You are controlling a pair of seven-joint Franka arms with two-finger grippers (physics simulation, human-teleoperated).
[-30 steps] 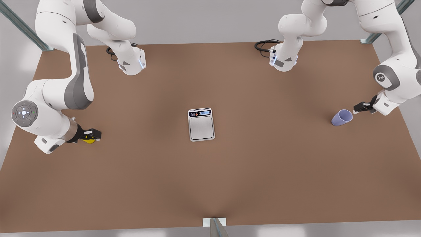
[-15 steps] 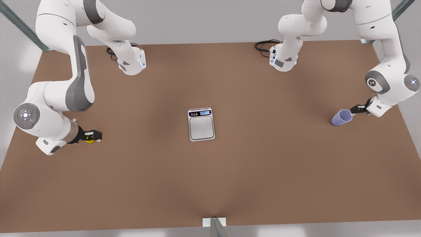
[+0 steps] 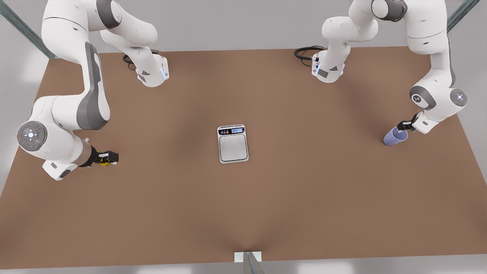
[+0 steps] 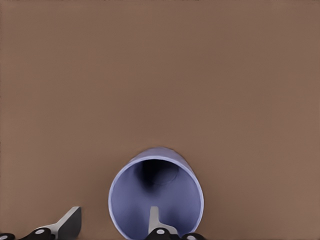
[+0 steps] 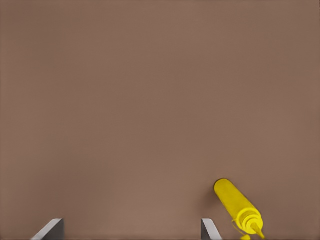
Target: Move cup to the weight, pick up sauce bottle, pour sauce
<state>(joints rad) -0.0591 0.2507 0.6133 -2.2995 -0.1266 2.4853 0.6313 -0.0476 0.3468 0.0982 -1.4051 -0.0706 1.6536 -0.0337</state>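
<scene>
Brown counter carries everything here. The left jaws stand spread at the rim of the pale lavender cup, which stands upright; in the left wrist view one finger reaches inside the cup's mouth and the other finger stays outside its wall, so the rim sits between them with nothing pinched.

The right jaws hang open over the yellow sauce bottle, which stands upright on the counter. In the right wrist view the sauce bottle stands just outside one fingertip rather than between the two, nozzle pointing up, and the other fingertip is well apart from it.

The weight sits mid-counter, well apart from both jaws, its metal plate bare. Its dark display strip glows blue beside small coloured buttons (the digits are too small to read).
</scene>
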